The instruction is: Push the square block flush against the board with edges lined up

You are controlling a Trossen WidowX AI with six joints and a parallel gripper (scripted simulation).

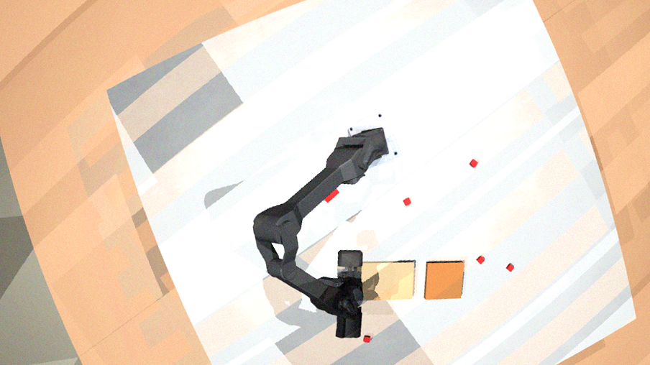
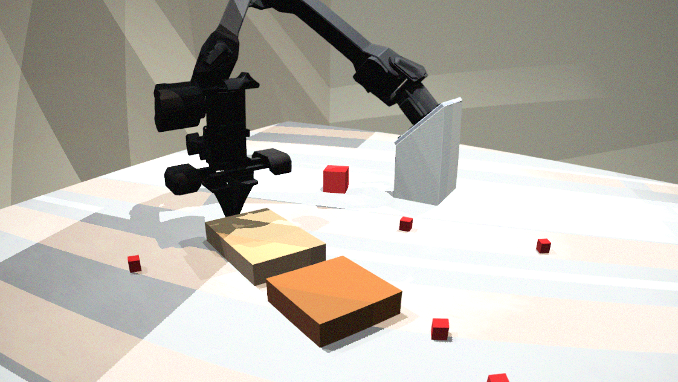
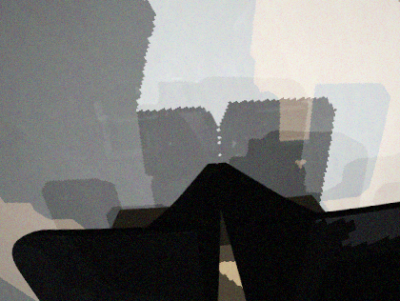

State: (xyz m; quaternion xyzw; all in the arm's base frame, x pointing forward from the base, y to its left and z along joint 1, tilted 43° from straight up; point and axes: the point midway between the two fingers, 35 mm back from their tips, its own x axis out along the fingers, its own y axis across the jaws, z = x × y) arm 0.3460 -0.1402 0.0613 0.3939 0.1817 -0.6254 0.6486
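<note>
The black arm arches over, its claw pointing down, fingertips pressed together, at the tan board's far end. The orange block lies lower right of centre in the top view, apart from the board.

From above, the board lies between the gripper and the square block, with a gap before the block.

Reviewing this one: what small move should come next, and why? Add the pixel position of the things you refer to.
Probably push the board (image 1: 402, 282) (image 2: 284, 239) toward the block (image 1: 444, 280) (image 2: 334, 289): the shut hand (image 2: 232, 214) is low at the board's far end from the block, and a gap still separates the two in the top view. Whether the fingertips already touch the board, I can't tell.
</note>
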